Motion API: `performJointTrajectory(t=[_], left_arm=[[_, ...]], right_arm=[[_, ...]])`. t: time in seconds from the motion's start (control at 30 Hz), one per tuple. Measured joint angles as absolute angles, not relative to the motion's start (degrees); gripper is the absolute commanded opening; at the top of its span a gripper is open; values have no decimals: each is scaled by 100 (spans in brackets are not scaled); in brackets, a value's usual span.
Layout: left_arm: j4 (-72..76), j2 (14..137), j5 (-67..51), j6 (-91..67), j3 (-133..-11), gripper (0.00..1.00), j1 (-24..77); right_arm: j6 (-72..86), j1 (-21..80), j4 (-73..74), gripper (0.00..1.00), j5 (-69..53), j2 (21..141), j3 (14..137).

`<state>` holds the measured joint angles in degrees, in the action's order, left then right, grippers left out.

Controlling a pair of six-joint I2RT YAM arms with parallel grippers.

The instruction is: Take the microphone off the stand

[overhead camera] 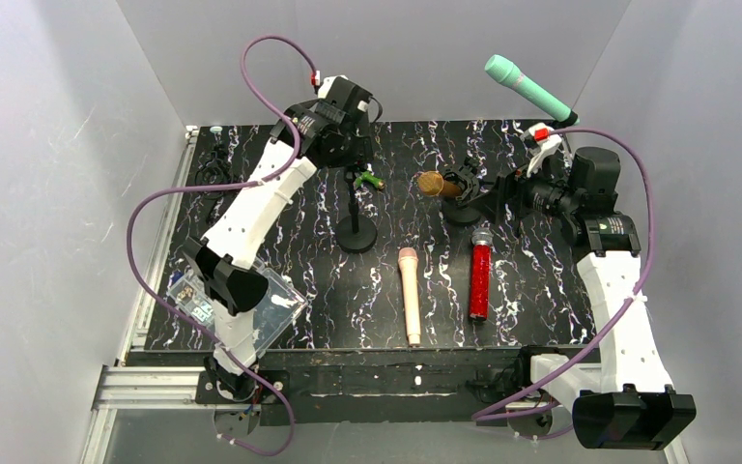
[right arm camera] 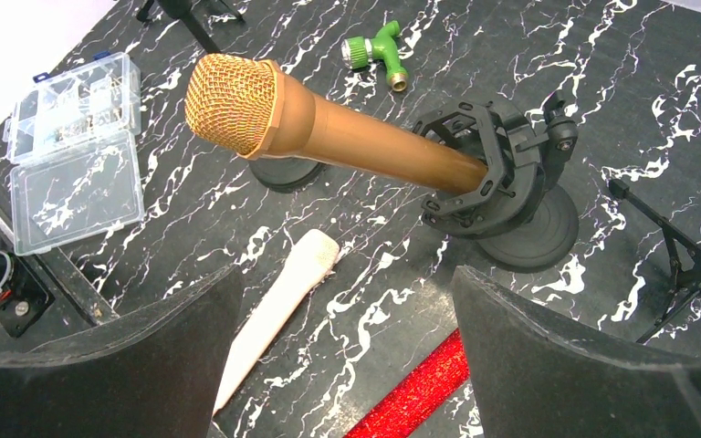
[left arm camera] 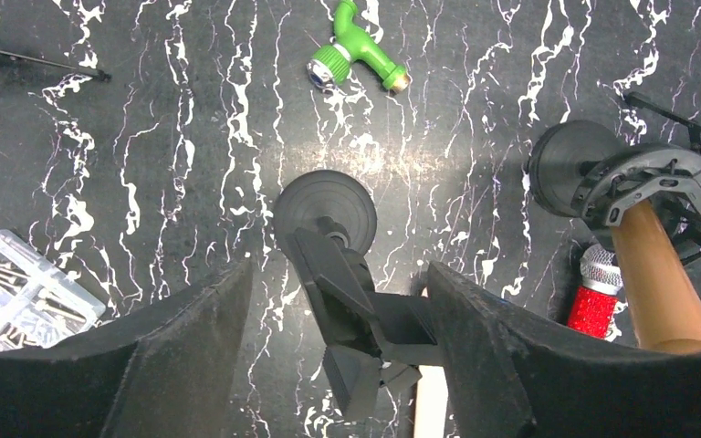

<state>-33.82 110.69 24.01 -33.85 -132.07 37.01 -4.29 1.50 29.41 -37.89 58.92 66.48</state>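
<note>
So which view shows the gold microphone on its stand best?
Right wrist: the gold microphone shows large, from mesh head to the black clip holding its body. Top external shows it small. Left wrist catches only its body at the frame edge.

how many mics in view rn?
4. Gold mic clipped in the stand mid-back; pink mic lying flat centre-table; red glitter mic lying right of it; teal mic raised at far right corner. The arms could hide more.

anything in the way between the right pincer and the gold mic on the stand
Nothing visible. The open right pincer faces the gold microphone in its stand with clear air between; the pink microphone and red microphone lie lower, on the table.
</note>
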Motion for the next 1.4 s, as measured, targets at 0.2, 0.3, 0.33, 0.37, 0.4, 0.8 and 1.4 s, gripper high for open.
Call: performJointTrajectory(t=[0.2,0.3,0.33,0.37,0.4,0.8,1.4], left_arm=[[-3339,11065,2386,-3406,-13172,58,3787],[-3229,11032,2320,-3301,-13089,53,3800],[-3177,11013,2296,-3249,-13045,49,3800],[-3129,10991,2281,-3208,-13004,44,3800],[-3085,10969,2257,-3153,-12967,40,3800],[-2718,10809,1861,-2370,-12628,4,3795],[-1927,10370,1413,-1769,-11312,0,3778]], right_arm=[[-432,150,2882,93,-3789,5846,6543],[-432,152,2858,93,-3791,5811,6484],[-432,150,2858,93,-3789,5808,6479],[-432,150,2853,93,-3791,5806,6479],[-432,150,2853,93,-3791,5804,6479],[-443,150,2847,93,-3791,5642,6434],[-456,150,2856,93,-3782,5618,6386]])
